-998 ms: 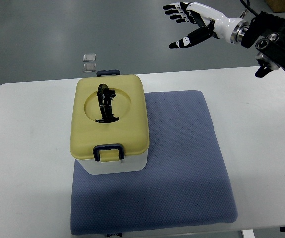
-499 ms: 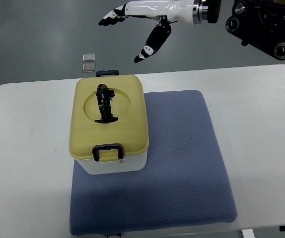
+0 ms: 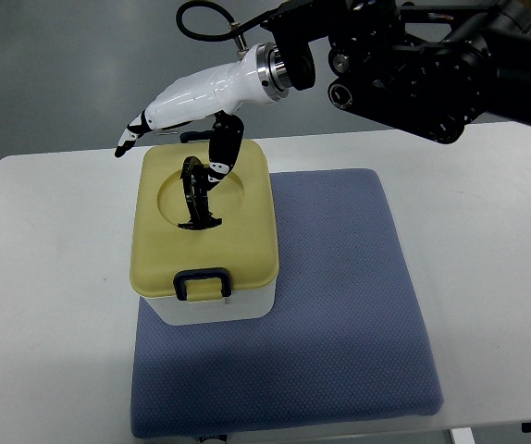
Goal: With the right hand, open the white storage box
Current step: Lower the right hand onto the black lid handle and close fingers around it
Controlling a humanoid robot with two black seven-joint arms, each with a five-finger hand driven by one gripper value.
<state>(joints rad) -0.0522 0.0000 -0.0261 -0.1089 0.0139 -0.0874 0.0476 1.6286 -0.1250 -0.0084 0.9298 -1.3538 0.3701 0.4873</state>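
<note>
A white storage box [image 3: 212, 310] with a pale yellow lid [image 3: 204, 222] stands on the left part of a blue mat [image 3: 339, 305]. The lid is down, a black handle [image 3: 196, 194] lies in its round recess, and a dark blue latch [image 3: 202, 283] sits at the near edge. My right hand [image 3: 178, 129] reaches in from the upper right over the box's far edge. Its fingers are spread and hold nothing, with the thumb [image 3: 222, 148] pointing down just above the handle's far end.
The white table [image 3: 53, 277] carries the mat and box. The right arm's dark body [image 3: 413, 55] fills the upper right. Beyond the table's far edge, grey floor shows.
The right hand has swung from the upper right leftward and down, arriving over the box's far edge. The box and lid have not moved.
</note>
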